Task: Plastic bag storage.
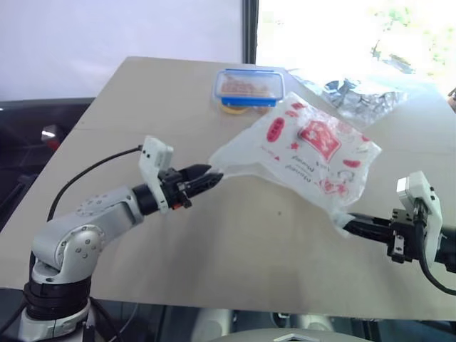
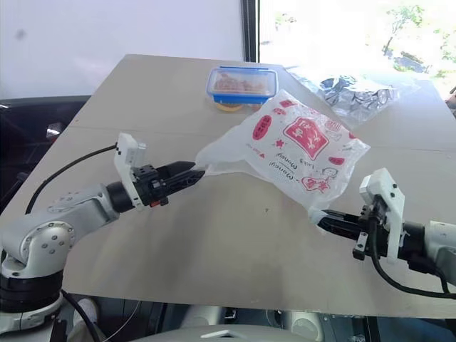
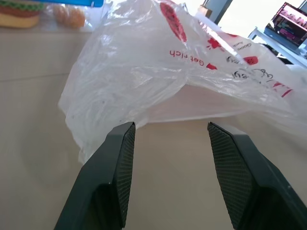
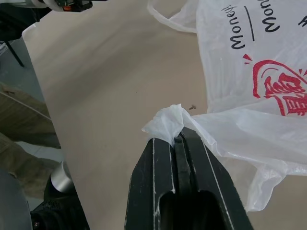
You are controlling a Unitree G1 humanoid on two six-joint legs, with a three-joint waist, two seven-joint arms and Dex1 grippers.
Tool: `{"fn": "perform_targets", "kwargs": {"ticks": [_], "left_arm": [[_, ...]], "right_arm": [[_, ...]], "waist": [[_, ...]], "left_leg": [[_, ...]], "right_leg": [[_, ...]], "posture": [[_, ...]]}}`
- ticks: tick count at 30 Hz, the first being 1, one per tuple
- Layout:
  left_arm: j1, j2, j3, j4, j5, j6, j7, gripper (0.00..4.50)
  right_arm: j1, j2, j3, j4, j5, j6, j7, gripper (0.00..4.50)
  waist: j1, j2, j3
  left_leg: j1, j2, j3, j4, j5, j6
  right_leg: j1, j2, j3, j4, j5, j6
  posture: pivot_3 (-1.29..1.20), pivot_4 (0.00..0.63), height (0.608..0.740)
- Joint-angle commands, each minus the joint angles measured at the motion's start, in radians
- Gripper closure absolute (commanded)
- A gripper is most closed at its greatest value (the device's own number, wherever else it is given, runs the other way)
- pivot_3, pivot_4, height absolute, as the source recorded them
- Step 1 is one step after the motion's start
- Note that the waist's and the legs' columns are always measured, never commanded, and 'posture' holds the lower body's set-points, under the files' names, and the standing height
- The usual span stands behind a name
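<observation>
- Bag [image 1: 303, 153] hangs stretched above the table [image 1: 235, 249], between the two grippers, its red logo facing up.
- Right gripper [image 4: 180, 139] at 4 o'clock of the bag, fingers pressed together on a pinched corner of the film.
- Left gripper [image 3: 170, 129] at 9 o'clock, fingers apart, with the bag's edge draped at the tip of one finger.
- Box [image 1: 249, 87] with a blue rim sits at 12 o'clock, holding orange-brown food.
- Silvery bag [image 1: 360, 96] lies crumpled at 1 o'clock.

Translucent white plastic bag [image 1: 306, 153] – red square logo, red marks – on beige table [image 1: 142, 107]
</observation>
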Motion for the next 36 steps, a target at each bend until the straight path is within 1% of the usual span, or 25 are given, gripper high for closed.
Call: {"fn": "perform_targets", "kwargs": {"ticks": [1, 2, 4, 7, 8, 9, 11, 12, 13, 15, 16, 19, 21, 24, 25, 27, 29, 30, 32, 33, 36], "left_arm": [[-0.009, -0.003, -0.003, -0.022, 0.011, -0.026, -0.024, 2.03], [-0.01, -0.002, -0.007, -0.022, 0.019, -0.029, -0.03, 2.03], [-0.009, -0.002, -0.014, -0.025, 0.032, -0.036, -0.04, 2.03], [-0.006, -0.004, -0.027, -0.026, 0.055, -0.048, -0.051, 1.96], [-0.003, -0.003, -0.033, -0.027, 0.066, -0.054, -0.059, 1.96], [0.0, -0.005, -0.033, -0.026, 0.069, -0.056, -0.061, 1.96], [0.005, -0.009, -0.031, -0.026, 0.072, -0.058, -0.062, 1.96], [0.011, -0.007, -0.033, -0.029, 0.078, -0.06, -0.067, 1.96], [0.018, -0.004, -0.036, -0.032, 0.089, -0.066, -0.073, 1.96], [0.024, -0.007, -0.034, -0.035, 0.093, -0.067, -0.078, 1.96], [0.027, -0.008, -0.033, -0.036, 0.094, -0.067, -0.08, 1.96], [0.038, 0.0, -0.039, -0.044, 0.108, -0.076, -0.1, 1.96], [0.051, -0.019, -0.046, -0.055, 0.141, -0.13, -0.115, 1.96], [0.096, -0.053, -0.067, -0.084, 0.217, -0.234, -0.124, 1.96], [0.116, -0.053, -0.073, -0.091, 0.225, -0.25, -0.143, 1.96], [0.169, -0.053, -0.051, -0.11, 0.184, -0.26, -0.197, 1.96], [0.235, -0.049, -0.028, -0.137, 0.187, -0.295, -0.231, 1.42], [0.27, -0.042, -0.022, -0.149, 0.216, -0.325, -0.243, 1.09], [0.334, -0.027, -0.015, -0.167, 0.277, -0.377, -0.252, 0.18], [0.364, -0.02, -0.01, -0.175, 0.304, -0.395, -0.252, 0.02], [0.471, -0.003, 0.032, -0.204, 0.293, -0.408, -0.287, 0.02]], "right_arm": [[0.014, 0.017, 0.003, -0.031, -0.142, -0.099, 0.0, 4.5], [0.029, 0.022, 0.042, -0.022, -0.223, -0.157, 0.033, 4.5], [0.055, 0.009, 0.096, 0.011, -0.309, -0.202, 0.09, 4.5], [0.066, 0.028, 0.14, 0.047, -0.416, -0.277, 0.105, 3.66], [0.067, 0.035, 0.148, 0.049, -0.435, -0.291, 0.105, 3.2], [0.068, 0.042, 0.154, 0.046, -0.456, -0.308, 0.105, 2.85], [0.069, 0.061, 0.151, 0.036, -0.472, -0.327, 0.102, 1.95], [0.077, 0.057, 0.138, 0.025, -0.484, -0.329, 0.106, 1.53], [0.097, 0.046, 0.121, 0.012, -0.493, -0.327, 0.123, 0.85], [0.142, 0.03, 0.066, -0.013, -0.475, -0.31, 0.161, 0.11], [0.179, 0.02, 0.019, -0.03, -0.453, -0.298, 0.2, 0.04], [0.296, 0.003, -0.144, -0.052, -0.402, -0.264, 0.319, 0.04], [0.346, 0.016, -0.217, -0.034, -0.412, -0.282, 0.372, 0.04], [0.367, 0.049, -0.24, 0.027, -0.461, -0.32, 0.382, 0.04], [0.369, 0.057, -0.219, 0.064, -0.519, -0.354, 0.371, 0.04], [0.357, 0.069, -0.166, 0.132, -0.623, -0.433, 0.356, 0.04], [0.334, 0.08, -0.138, 0.182, -0.654, -0.468, 0.357, 0.0], [0.328, 0.083, -0.133, 0.2, -0.661, -0.481, 0.367, 0.0], [0.322, 0.085, -0.13, 0.228, -0.673, -0.504, 0.389, 0.0], [0.321, 0.086, -0.133, 0.238, -0.678, -0.513, 0.398, 0.0], [0.31, 0.081, -0.145, 0.278, -0.686, -0.536, 0.422, 0.0]], "waist": [[0.0, 0.0, 0.0], [0.0, 0.0, 0.0], [0.0, 0.0, 0.0], [0.0, 0.0, 0.0], [0.0, 0.0, 0.0], [0.0, 0.0, 0.0], [-0.001, 0.0, 0.0], [-0.001, 0.0, 0.0], [0.0, 0.0, 0.0], [0.001, 0.0, 0.0], [0.002, 0.0, 0.0], [0.005, -0.001, 0.0], [0.005, -0.001, -0.001], [0.002, -0.002, -0.001], [0.001, -0.002, -0.001], [0.0, -0.002, -0.002], [-0.003, -0.002, -0.002], [-0.004, -0.002, -0.002], [-0.001, 0.0, -0.002], [0.0, 0.0, -0.003], [0.0, 0.001, -0.003]], "left_leg": [[0.0, 0.0, 0.0, 0.0, 0.0, 0.0], [0.0, 0.0, 0.0, 0.0, 0.0, 0.0], [0.0, 0.0, 0.0, 0.0, 0.0, 0.0], [0.0, 0.0, 0.0, 0.0, 0.0, 0.0], [0.0, 0.0, 0.0, 0.0, 0.0, 0.0], [0.0, 0.0, 0.0, 0.0, 0.0, 0.0], [0.0, 0.0, 0.0, 0.0, 0.0, 0.0], [0.0, 0.0, 0.0, 0.0, 0.0, 0.0], [0.0, 0.0, 0.0, 0.0, 0.0, 0.0], [0.0, 0.0, 0.0, 0.0, 0.0, 0.0], [0.0, 0.0, 0.0, 0.0, 0.0, 0.0], [0.0, 0.0, 0.0, 0.0, 0.0, 0.0], [0.0, 0.0, 0.0, 0.0, 0.0, 0.0], [0.001, 0.0, 0.0, 0.0, 0.0, 0.0], [0.001, 0.0, 0.0, 0.0, 0.0, 0.0], [0.001, 0.0, 0.0, 0.0, 0.0, 0.0], [0.001, 0.001, 0.0, -0.001, 0.0, 0.0], [0.002, 0.001, 0.001, -0.001, 0.0, 0.0], [0.002, 0.001, 0.002, -0.001, 0.0, 0.0], [0.002, 0.001, 0.002, -0.001, 0.0, 0.0], [0.002, 0.001, 0.002, -0.001, 0.0, 0.0]], "right_leg": [[0.0, 0.0, 0.0, 0.0, 0.0, 0.0], [0.0, 0.0, 0.0, 0.0, 0.0, 0.0], [0.0, 0.0, 0.0, -0.001, 0.0, 0.0], [0.0, 0.0, 0.0, -0.001, 0.0, 0.0], [0.0, 0.0, 0.0, -0.001, 0.0, 0.0], [0.0, 0.0, 0.0, -0.001, 0.0, 0.0], [0.0, 0.0, 0.0, 0.0, 0.0, 0.0], [0.0, 0.0, 0.0, 0.0, 0.0, 0.0], [0.0, 0.0, 0.0, 0.0, 0.0, 0.0], [0.0, 0.0, 0.0, 0.0, 0.0, 0.0], [0.0, 0.0, 0.0, 0.0, 0.0, 0.0], [0.001, -0.001, 0.0, -0.001, 0.0, 0.0], [0.001, -0.001, 0.0, -0.002, 0.0, 0.001], [0.002, -0.001, 0.0, -0.002, 0.0, 0.0], [0.002, -0.001, 0.0, -0.002, -0.001, 0.0], [0.001, -0.001, 0.0, -0.002, -0.001, -0.001], [0.001, -0.001, 0.0, -0.002, -0.002, -0.003], [0.001, -0.001, 0.0, -0.002, -0.003, -0.004], [0.001, -0.001, 0.0, -0.002, -0.003, -0.004], [0.001, -0.001, 0.0, -0.002, -0.003, -0.004], [0.001, -0.001, 0.0, -0.002, -0.003, -0.004]], "posture": [[0.0, 0.15, 0.74], [0.0, 0.15, 0.74], [0.0, 0.15, 0.74], [0.0, 0.15, 0.74], [0.0, 0.15, 0.74], [0.0, 0.15, 0.74], [0.0, 0.15, 0.74], [0.0, 0.15, 0.74], [0.0, 0.15, 0.74], [0.0, 0.15, 0.74], [0.0, 0.15, 0.74], [0.0, 0.15, 0.74], [0.0, 0.15, 0.74], [0.0, 0.15, 0.74], [0.0, 0.15, 0.74], [0.0, 0.15, 0.74], [0.0, 0.15, 0.74], [0.0, 0.15, 0.74], [0.0, 0.15, 0.74], [0.0, 0.15, 0.74], [0.0, 0.15, 0.74]]}}
